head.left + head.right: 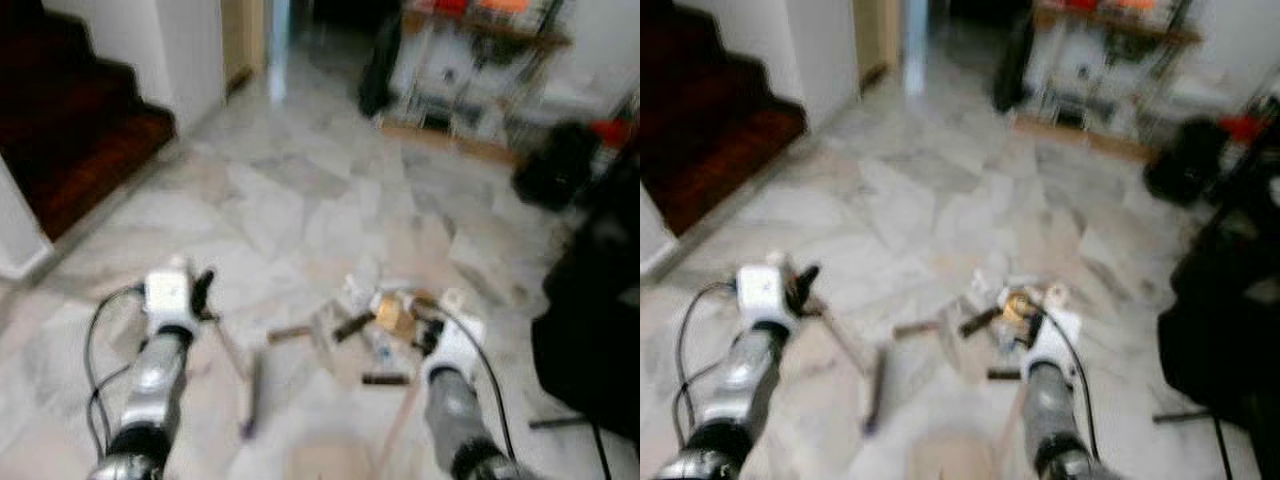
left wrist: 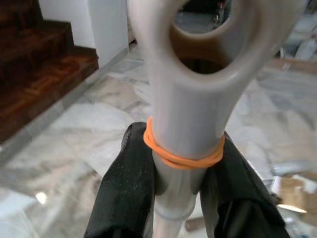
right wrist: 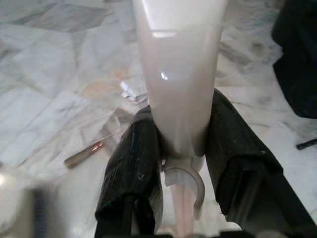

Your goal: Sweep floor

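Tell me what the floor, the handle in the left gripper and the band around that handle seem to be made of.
The floor looks like polished marble or marble-look tile: grey veins, visible joints, glossy reflections. The handle held by the left gripper seems smooth pale plastic with a moulded hanging hole and a soft sheen. The band appears to be an orange rubber band, thin and stretched tight.

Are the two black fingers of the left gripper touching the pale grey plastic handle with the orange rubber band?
Touching. In the left wrist view, both black fingers press against the sides of the pale grey plastic handle, just below its orange rubber band, with no gap.
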`<state>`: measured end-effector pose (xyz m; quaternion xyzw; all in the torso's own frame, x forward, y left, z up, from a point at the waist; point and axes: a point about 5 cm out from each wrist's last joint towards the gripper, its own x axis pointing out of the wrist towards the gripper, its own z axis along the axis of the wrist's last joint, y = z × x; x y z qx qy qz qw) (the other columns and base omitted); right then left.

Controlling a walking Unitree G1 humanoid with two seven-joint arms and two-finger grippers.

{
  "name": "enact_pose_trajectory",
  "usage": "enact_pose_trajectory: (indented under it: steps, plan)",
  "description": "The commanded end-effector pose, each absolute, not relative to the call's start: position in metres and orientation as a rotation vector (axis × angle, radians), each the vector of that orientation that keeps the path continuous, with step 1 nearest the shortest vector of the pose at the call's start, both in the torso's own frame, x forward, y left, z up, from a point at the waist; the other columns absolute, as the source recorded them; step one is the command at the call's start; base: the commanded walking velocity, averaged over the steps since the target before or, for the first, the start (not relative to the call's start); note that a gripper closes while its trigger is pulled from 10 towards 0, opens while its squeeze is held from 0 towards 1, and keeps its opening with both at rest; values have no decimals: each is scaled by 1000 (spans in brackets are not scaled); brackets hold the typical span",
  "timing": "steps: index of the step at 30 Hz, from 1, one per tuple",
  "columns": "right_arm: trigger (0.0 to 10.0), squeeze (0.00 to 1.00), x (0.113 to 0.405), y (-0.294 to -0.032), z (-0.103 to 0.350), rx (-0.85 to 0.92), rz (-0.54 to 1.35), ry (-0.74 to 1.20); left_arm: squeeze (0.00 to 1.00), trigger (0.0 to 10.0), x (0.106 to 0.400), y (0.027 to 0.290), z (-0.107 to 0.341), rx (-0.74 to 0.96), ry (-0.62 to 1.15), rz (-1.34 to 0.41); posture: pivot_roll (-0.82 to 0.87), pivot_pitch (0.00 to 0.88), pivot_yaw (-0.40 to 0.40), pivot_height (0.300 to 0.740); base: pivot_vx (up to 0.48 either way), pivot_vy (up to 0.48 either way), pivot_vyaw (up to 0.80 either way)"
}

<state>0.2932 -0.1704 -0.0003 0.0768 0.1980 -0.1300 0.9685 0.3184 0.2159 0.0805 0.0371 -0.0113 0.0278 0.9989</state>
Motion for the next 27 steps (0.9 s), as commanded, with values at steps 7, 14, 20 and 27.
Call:
enact_pose_trajectory:
  steps: [7, 14, 20, 27]
  plan:
    - [10000, 0, 285, -171, -10, 182, -271, 450, 0, 10000, 325, 200, 95, 64, -97, -3, 69, 10, -71, 740, 48, 0, 0]
    - [10000, 0, 285, -169, -10, 183, -261, 451, 0, 10000, 327, 201, 101, 74, -118, 2, 69, 13, -71, 740, 0, 0, 0]
    - [10000, 0, 285, -167, -10, 184, -254, 455, 0, 10000, 329, 202, 112, 76, -162, -3, 72, 17, -71, 740, 0, 0, 0]
    - [10000, 0, 285, -166, -10, 183, -250, 455, 0, 10000, 331, 203, 119, 84, -181, -5, 71, 20, -70, 740, 0, 0, 0]
